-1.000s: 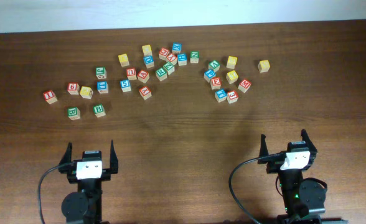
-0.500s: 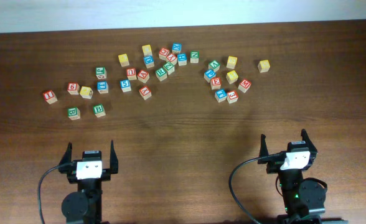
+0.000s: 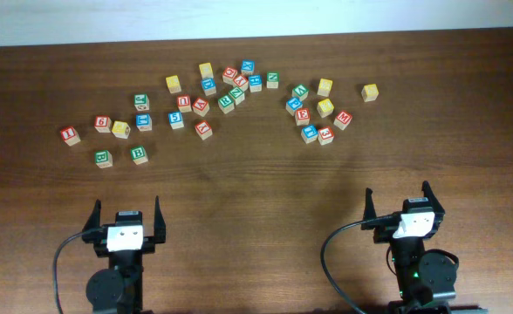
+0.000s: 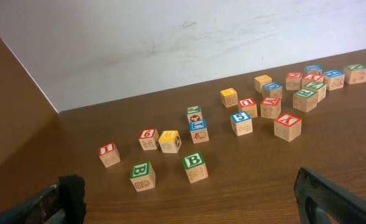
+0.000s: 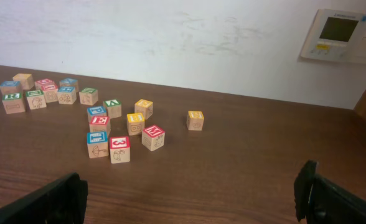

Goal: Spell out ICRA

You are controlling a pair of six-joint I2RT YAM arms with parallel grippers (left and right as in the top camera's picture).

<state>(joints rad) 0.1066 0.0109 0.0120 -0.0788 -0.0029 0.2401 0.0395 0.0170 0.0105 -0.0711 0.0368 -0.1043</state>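
Looking down on the counter (image 3: 256, 183): left gripper (image 3: 127, 202) at lower left, right gripper (image 3: 396, 188) at lower right, both spread wide, gripping nothing, well apart from every cube. Across the upper half, letter cubes (image 3: 300, 112) scattered in three loose clusters, none lined up as a word. At the far left end of the scatter, red I cube (image 3: 69, 135), apart from its neighbours. In the middle cluster, what looks like the green R cube (image 3: 226, 103), close against other cubes. Cannot tell which yellow face carries C or which red face carries A; too small to read.
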